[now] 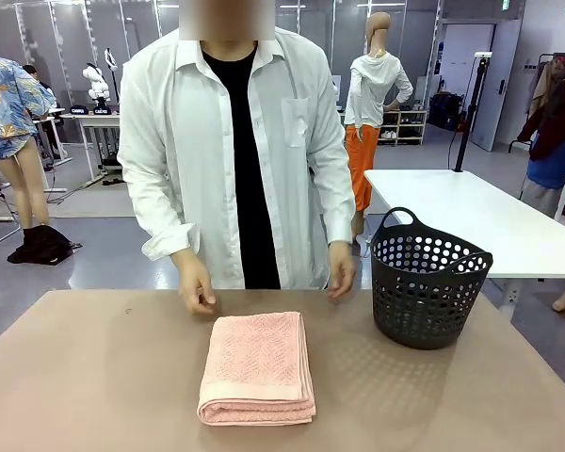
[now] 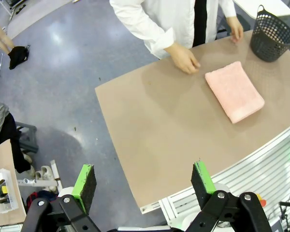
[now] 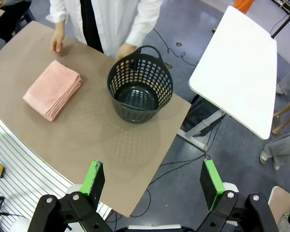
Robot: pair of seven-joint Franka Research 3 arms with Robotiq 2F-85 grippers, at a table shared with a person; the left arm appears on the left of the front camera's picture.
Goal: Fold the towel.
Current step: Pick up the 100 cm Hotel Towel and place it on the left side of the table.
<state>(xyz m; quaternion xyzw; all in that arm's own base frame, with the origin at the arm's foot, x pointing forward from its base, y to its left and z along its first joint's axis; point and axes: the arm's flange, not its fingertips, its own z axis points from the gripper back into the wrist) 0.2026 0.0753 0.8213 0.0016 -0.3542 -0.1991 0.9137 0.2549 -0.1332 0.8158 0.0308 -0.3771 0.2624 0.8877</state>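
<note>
The pale salmon-pink towel [image 1: 258, 367] lies folded into a thick rectangle on the brown table [image 1: 94, 377], its smooth band toward me. From high above in the left wrist view the towel [image 2: 234, 91] sits far from my left gripper [image 2: 145, 186], which is open with nothing between its green pads. My right gripper [image 3: 154, 183] is open too, high over the table's corner, and the towel [image 3: 53, 89] lies far to its left. The person's hands [image 1: 196, 287] rest on the table's far edge, just behind the towel.
A black perforated basket [image 1: 426, 278] with handles stands on the table to the right of the towel, and it looks empty inside [image 3: 137, 99]. A white table [image 3: 239, 63] stands beyond the right side. The person [image 1: 240, 141] stands at the far edge.
</note>
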